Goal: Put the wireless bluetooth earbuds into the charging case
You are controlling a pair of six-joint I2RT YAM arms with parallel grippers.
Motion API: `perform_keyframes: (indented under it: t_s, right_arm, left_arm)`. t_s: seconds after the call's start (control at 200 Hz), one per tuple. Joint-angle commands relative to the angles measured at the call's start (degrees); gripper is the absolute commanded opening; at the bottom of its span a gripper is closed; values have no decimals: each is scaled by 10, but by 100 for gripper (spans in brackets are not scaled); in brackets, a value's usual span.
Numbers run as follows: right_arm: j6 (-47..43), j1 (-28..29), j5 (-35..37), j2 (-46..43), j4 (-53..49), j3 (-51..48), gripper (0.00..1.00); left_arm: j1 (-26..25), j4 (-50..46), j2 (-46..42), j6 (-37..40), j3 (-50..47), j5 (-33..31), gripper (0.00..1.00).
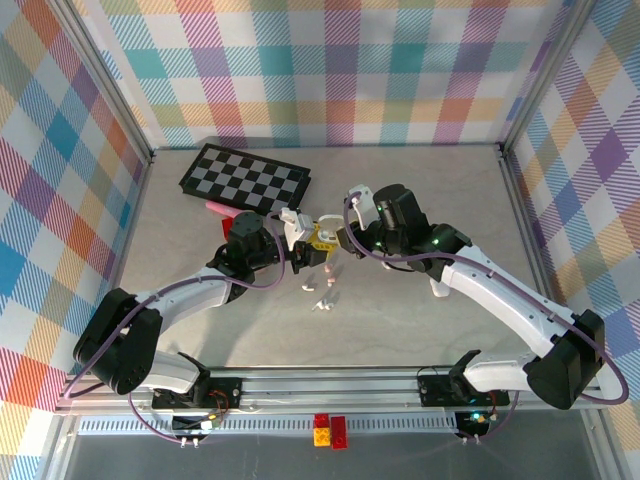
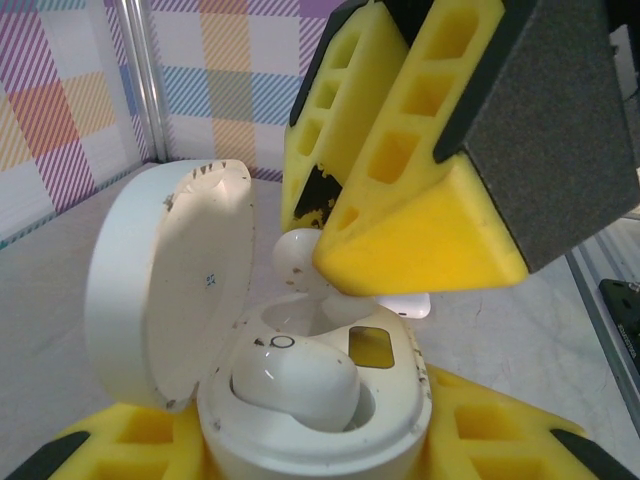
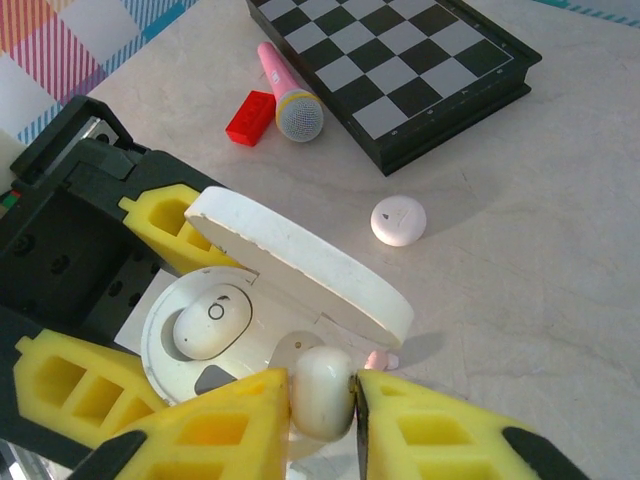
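My left gripper [image 2: 310, 455] is shut on the white charging case [image 2: 320, 440], gripping its base from both sides. The lid [image 2: 165, 285] stands open, and one white earbud [image 2: 295, 385] sits in the near slot. My right gripper [image 3: 322, 400] is part open around a second white earbud [image 3: 322, 392], just over the case's empty slot [image 3: 290, 350]. In the top view the two grippers [image 1: 300, 262] [image 1: 332, 243] meet at mid-table. Loose earbuds [image 1: 325, 297] lie on the table just in front of them, and a pale pink one [image 3: 376, 360] lies beside the case.
A folded chessboard [image 1: 245, 178] lies at the back left, with a pink microphone [image 3: 290, 95] and a red brick [image 3: 250, 118] beside it. A closed white pebble-shaped case [image 3: 398, 220] rests on the table beyond the open lid. Checked walls enclose the table.
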Motion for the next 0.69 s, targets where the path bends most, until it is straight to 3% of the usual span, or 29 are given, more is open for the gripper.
perform_keyframes:
  t_s: [0.0,0.375,0.69]
  right_arm:
    - [-10,7,-26,8,-5,-1,26]
    - [2,7,-27,-8,-1,-3,28]
    - [27,7,-11,-45,28,-23,49]
  left_arm:
    - [-4,24,-20,-7,13,5,31]
    - [-4,28,-20,-11,10,3,31]
    - [-3,36,-17,-16,7,0,31]
